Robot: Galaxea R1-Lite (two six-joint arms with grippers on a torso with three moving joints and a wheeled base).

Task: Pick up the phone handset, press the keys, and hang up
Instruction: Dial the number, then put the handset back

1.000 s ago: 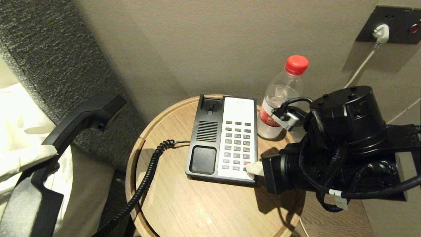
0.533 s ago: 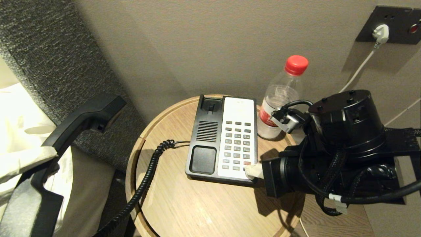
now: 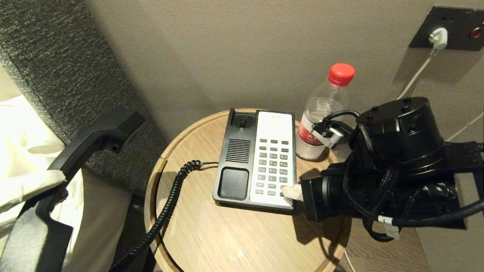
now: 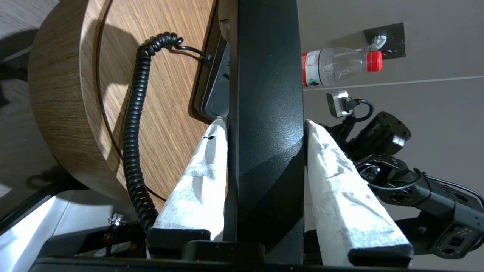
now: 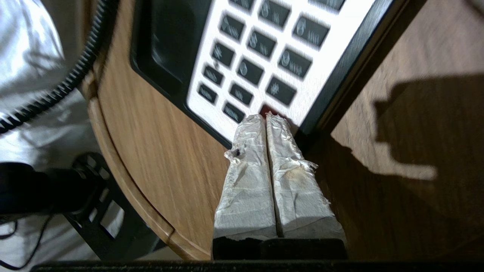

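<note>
On the round wooden bedside table (image 3: 227, 241), the right gripper (image 3: 292, 192), fingers pressed together, touches the keypad's five-o'clock corner while the left gripper (image 4: 264, 124) clamps the stiff, smooth, probably light black plastic handset (image 3: 96, 138) mid-shaft at nine o'clock.

Red-capped water bottle (image 3: 325, 113) on round wooden table (image 3: 227, 241), wall socket (image 3: 450, 28)

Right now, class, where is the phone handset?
In the head view the phone handset is off its cradle, held up at far left by the left hand, clear of the round table.
</note>
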